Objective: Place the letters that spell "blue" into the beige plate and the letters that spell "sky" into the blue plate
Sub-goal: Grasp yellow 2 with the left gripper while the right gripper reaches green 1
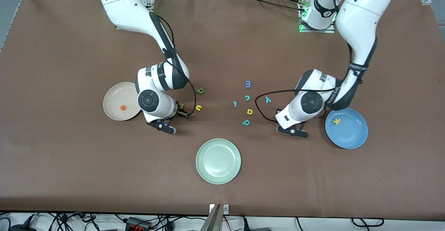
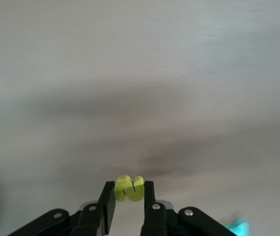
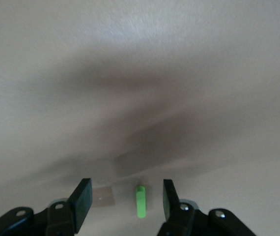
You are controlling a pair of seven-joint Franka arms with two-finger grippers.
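Note:
My left gripper [image 2: 130, 191] is shut on the yellow s [image 2: 128, 187]. In the front view its wrist hides it, over the table beside the blue plate [image 1: 351, 135]. The yellow k [image 1: 336, 121] lies in that plate. The teal y [image 1: 267, 99] is on the table. My right gripper [image 1: 183, 114] is open, low beside the beige plate [image 1: 113, 100], which holds the orange e [image 1: 122, 107]. The green l [image 3: 140, 201] lies on the table between its fingers [image 3: 82, 199], touching neither. The yellow u [image 1: 198, 107] and green b [image 1: 200, 91] lie close by.
A pale green plate [image 1: 218, 161] sits nearer the front camera, mid-table. A blue m [image 1: 248, 83], teal c [image 1: 247, 98], yellow d [image 1: 249, 111], teal p [image 1: 246, 122] and one more teal letter [image 1: 235, 104] lie between the arms. The left arm's cable [image 1: 259, 107] loops beside them.

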